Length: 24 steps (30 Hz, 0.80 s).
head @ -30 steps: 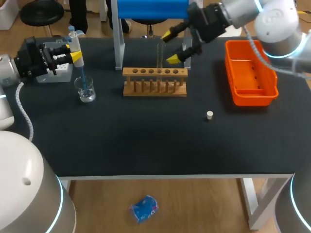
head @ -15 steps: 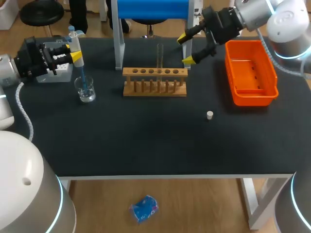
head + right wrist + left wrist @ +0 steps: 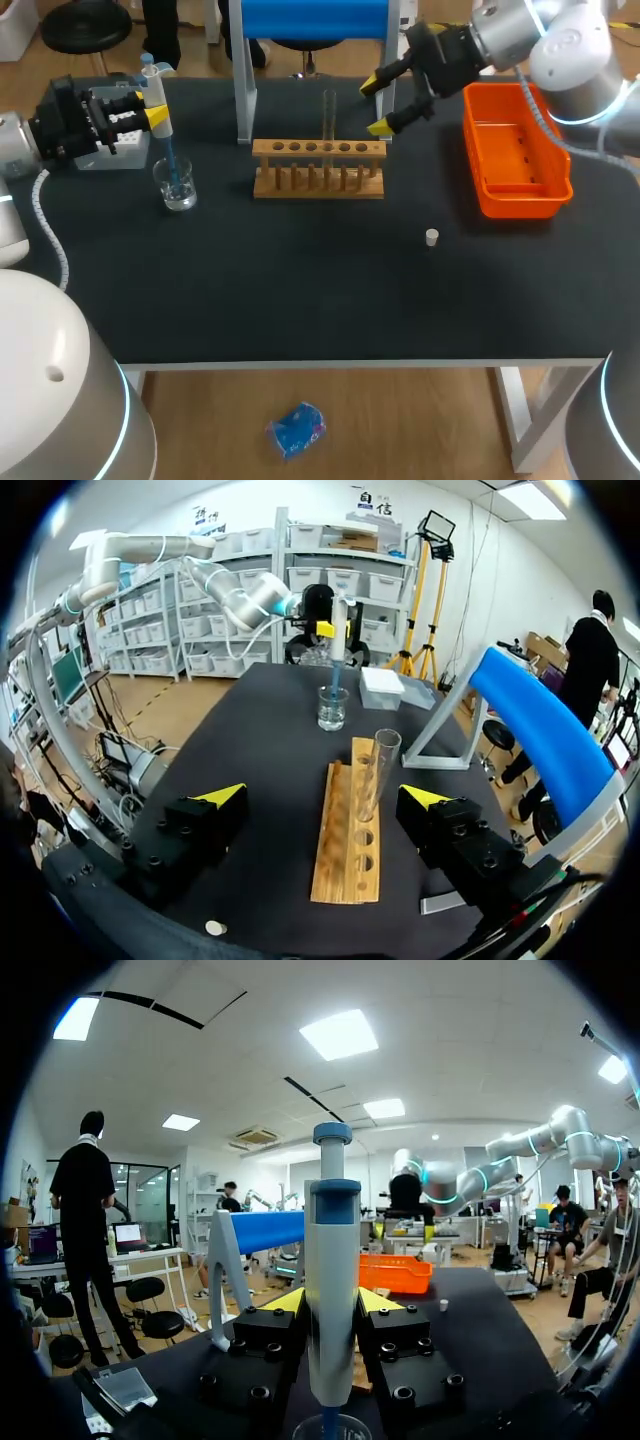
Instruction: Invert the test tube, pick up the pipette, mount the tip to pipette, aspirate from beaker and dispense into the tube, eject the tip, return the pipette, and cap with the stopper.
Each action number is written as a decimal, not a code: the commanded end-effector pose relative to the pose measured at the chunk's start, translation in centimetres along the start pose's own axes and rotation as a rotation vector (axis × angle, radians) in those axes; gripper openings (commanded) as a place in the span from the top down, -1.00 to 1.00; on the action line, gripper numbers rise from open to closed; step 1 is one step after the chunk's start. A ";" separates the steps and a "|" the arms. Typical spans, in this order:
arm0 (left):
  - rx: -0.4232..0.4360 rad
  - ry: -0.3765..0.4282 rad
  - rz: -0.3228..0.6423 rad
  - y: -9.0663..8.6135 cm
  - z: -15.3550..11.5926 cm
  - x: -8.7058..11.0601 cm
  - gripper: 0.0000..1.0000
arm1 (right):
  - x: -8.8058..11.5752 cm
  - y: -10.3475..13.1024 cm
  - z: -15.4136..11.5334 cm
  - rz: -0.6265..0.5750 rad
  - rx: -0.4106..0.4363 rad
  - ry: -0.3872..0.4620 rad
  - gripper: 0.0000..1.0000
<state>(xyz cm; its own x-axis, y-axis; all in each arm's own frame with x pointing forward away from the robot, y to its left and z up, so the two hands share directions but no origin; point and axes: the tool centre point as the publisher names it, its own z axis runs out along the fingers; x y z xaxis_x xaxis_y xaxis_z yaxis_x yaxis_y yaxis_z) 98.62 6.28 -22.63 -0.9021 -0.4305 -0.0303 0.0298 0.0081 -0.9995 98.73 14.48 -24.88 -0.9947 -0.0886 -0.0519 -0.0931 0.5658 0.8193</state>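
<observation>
My left gripper [image 3: 155,110] is shut on the white pipette [image 3: 156,95] with a blue plunger, holding it upright. Its blue tip [image 3: 172,165] dips into the glass beaker [image 3: 176,187]. In the left wrist view the pipette [image 3: 332,1260] stands between the yellow fingers [image 3: 286,1301], over the beaker rim [image 3: 330,1426]. A clear test tube [image 3: 329,115] stands upright, mouth up, in the wooden rack [image 3: 318,168]. My right gripper [image 3: 375,105] is open just right of the tube, not touching it. In the right wrist view the tube [image 3: 375,770] rises ahead of the open gripper [image 3: 325,797]. A small white stopper [image 3: 431,237] lies on the table.
An orange bin [image 3: 515,150] sits at the right. A white tip box [image 3: 110,155] stands under the left gripper. A grey stand with a blue top [image 3: 243,80] rises behind the rack. The black table's front half [image 3: 300,290] holds only the stopper.
The right gripper has drawn back to the right, away from the test tube, staying open. The left arm, the pipette and the beaker have not moved.
</observation>
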 end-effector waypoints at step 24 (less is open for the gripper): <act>0.000 0.000 0.000 0.0 0.0 0.0 1.00 | -2.7 -0.7 2.2 0.005 0.035 0.027 -1.00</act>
<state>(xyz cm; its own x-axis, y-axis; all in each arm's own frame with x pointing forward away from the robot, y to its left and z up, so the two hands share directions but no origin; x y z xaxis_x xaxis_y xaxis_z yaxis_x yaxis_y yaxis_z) 98.62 6.28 -22.64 -0.9021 -0.4305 -0.0303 0.0297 0.0081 -0.9995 101.07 15.96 -26.58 -0.9939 -0.1052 -0.0341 -0.0900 0.5895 0.8027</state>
